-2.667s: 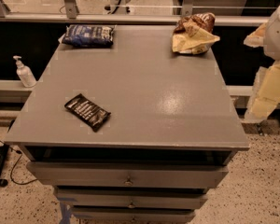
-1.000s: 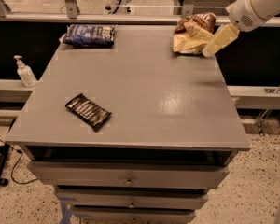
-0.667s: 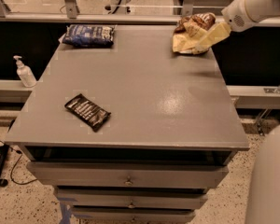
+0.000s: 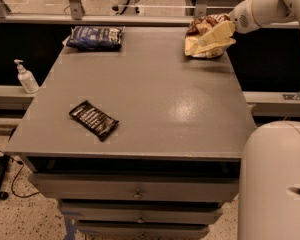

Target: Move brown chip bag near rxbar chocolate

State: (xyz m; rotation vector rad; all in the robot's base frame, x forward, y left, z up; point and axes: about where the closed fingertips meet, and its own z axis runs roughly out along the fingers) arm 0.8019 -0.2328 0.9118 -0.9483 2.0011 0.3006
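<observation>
At the far right corner of the desk (image 4: 155, 99) lies the brown chip bag (image 4: 197, 46), well apart from the rxbar chocolate (image 4: 93, 119) at front left. The gripper (image 4: 216, 34) sits on the bag, presumably to grasp it (whether it grips, I cannot tell). The arm (image 4: 260, 11) slants down from the right.

A: What sort of room is it?
B: Robotics lab or test bay, not a home. There's a grey counter (image 4: 155, 104) over stacked metal drawers (image 4: 135, 194), a speckled hard floor (image 4: 32, 219), and metal frame legs (image 4: 74, 1) beyond the far edge.
A: Anything else?
B: A pump bottle (image 4: 26, 77) stands on the ledge off the left edge. A white part of the robot's arm (image 4: 275, 184) is by the front right corner. Its gripper (image 4: 215, 36) is at the far right corner, on the brown chip bag (image 4: 200, 25).
</observation>
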